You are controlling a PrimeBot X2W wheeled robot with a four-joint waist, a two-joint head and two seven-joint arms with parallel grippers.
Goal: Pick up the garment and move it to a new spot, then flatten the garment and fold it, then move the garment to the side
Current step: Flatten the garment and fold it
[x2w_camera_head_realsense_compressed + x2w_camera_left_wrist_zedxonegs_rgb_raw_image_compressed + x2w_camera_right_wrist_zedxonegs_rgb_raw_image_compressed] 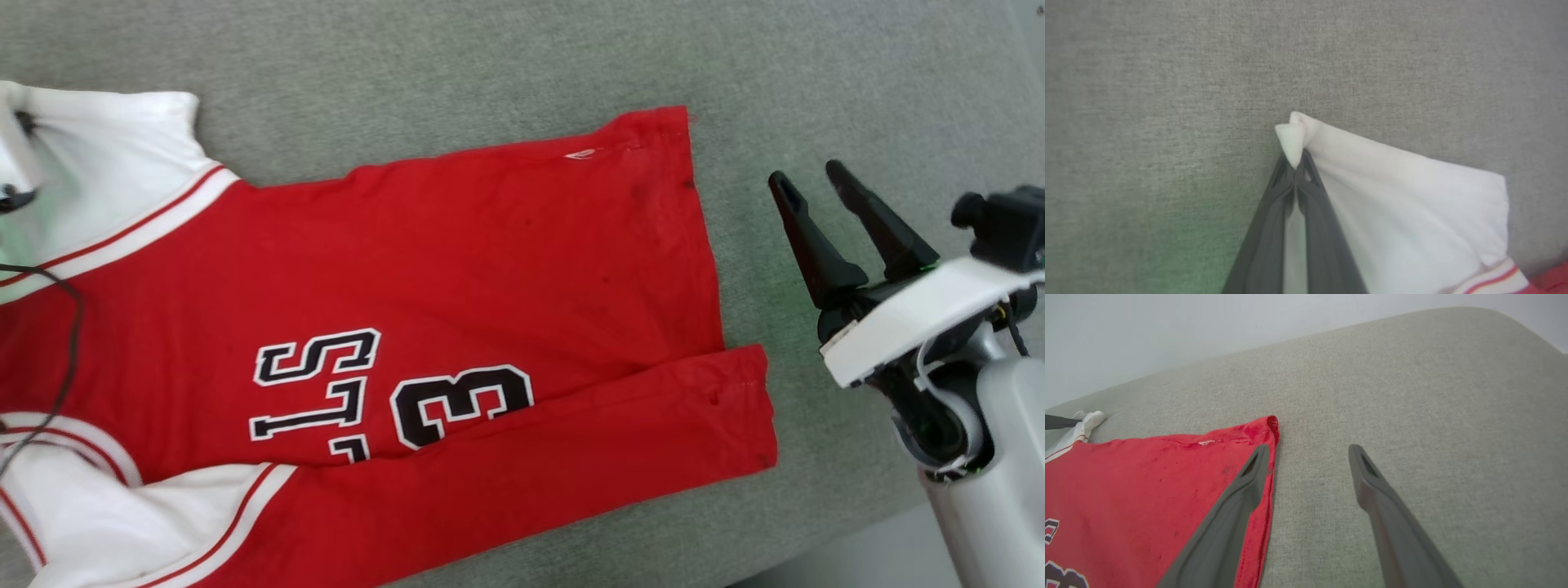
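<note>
Grey surface (490, 57), garment (490, 261) spread; my left fingers (1265, 228) pinch only sleeve tip (1292, 139), right fingers (812, 245) apart: a tug may slip it.

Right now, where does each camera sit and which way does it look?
Head view: on the head, looking down at the red garment on grey fabric; open right pincer and pale forearm at right.
Left wrist view: on the left wrist, along the left pincer, shut on the garment's white sleeve.
Right wrist view: on the right wrist, along the open right pincer, beside the red hem.
Shared: head and right wrist views both show that hem.
</note>
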